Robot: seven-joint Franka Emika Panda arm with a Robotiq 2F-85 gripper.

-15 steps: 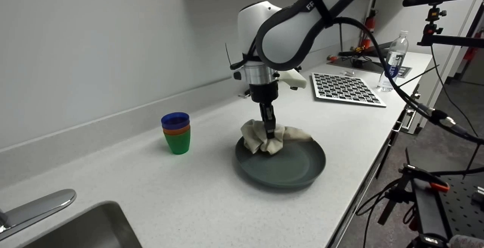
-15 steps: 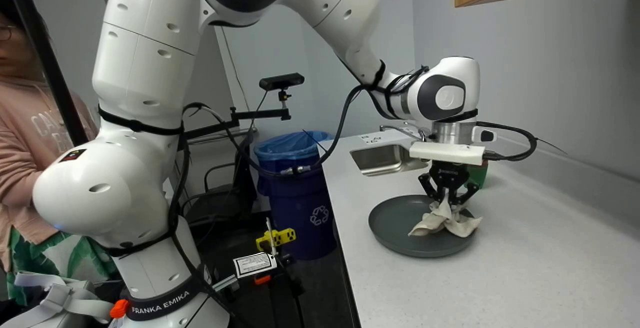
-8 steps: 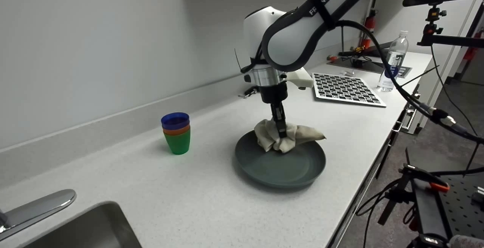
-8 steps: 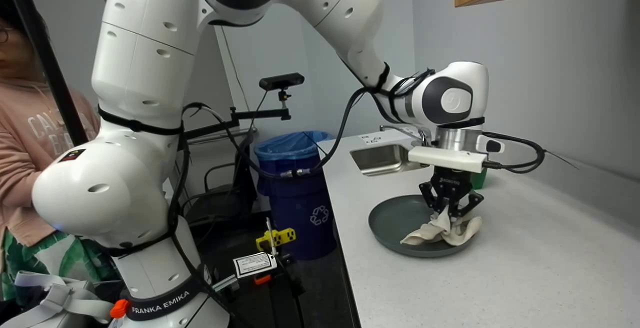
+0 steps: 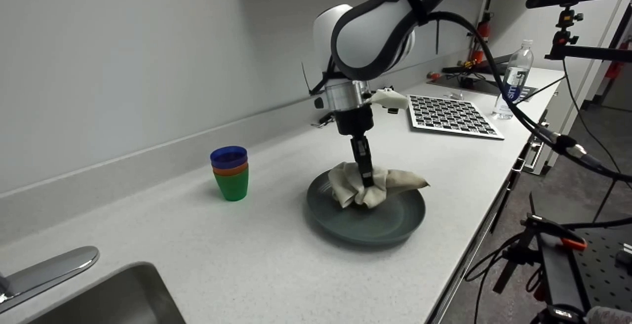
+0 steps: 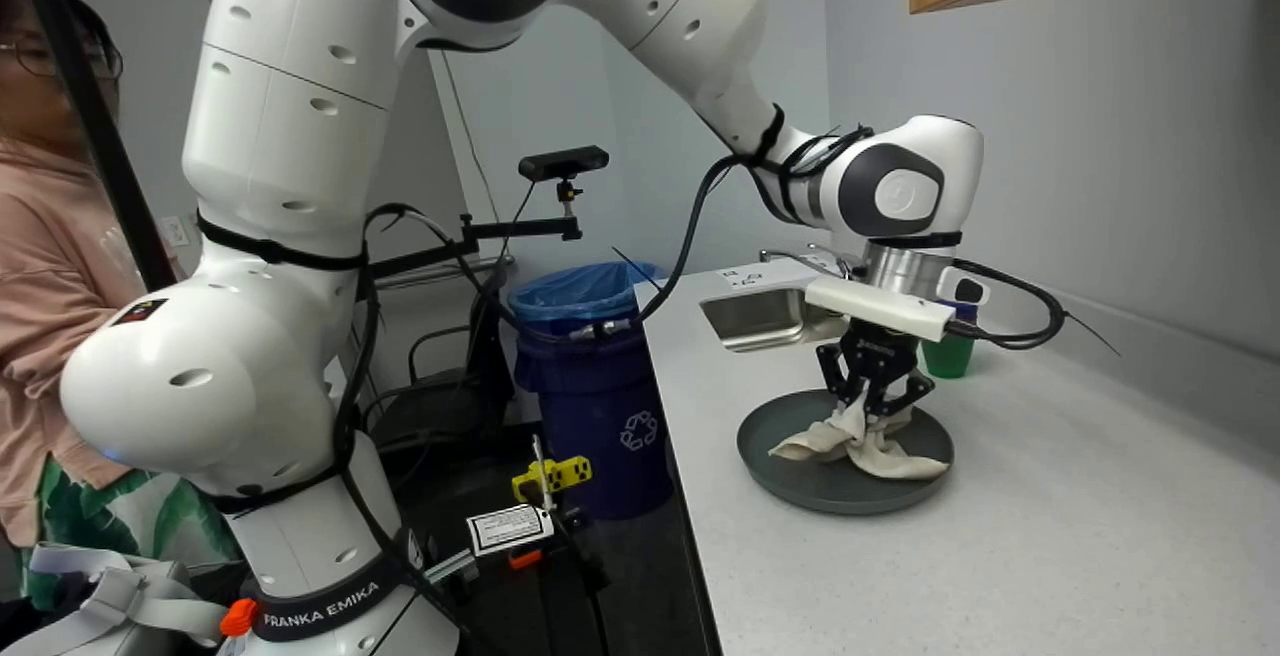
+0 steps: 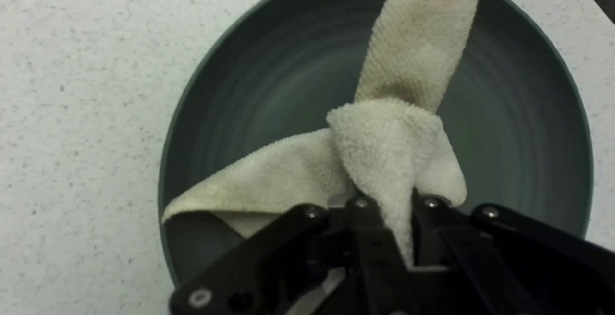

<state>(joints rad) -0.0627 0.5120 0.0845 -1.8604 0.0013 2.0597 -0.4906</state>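
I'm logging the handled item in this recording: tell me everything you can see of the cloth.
The cloth is off-white to beige, with a nubby texture like towelling, yellowish along one edge and darker in one fold. It is bunched and creased: the gripper pinches a gathered part, and loose flaps fan out below. It is over the dark grey-green plate, lower folds apparently resting inside. In the wrist view one flap crosses the line of the plate's edge; whether it touches there, I cannot tell.
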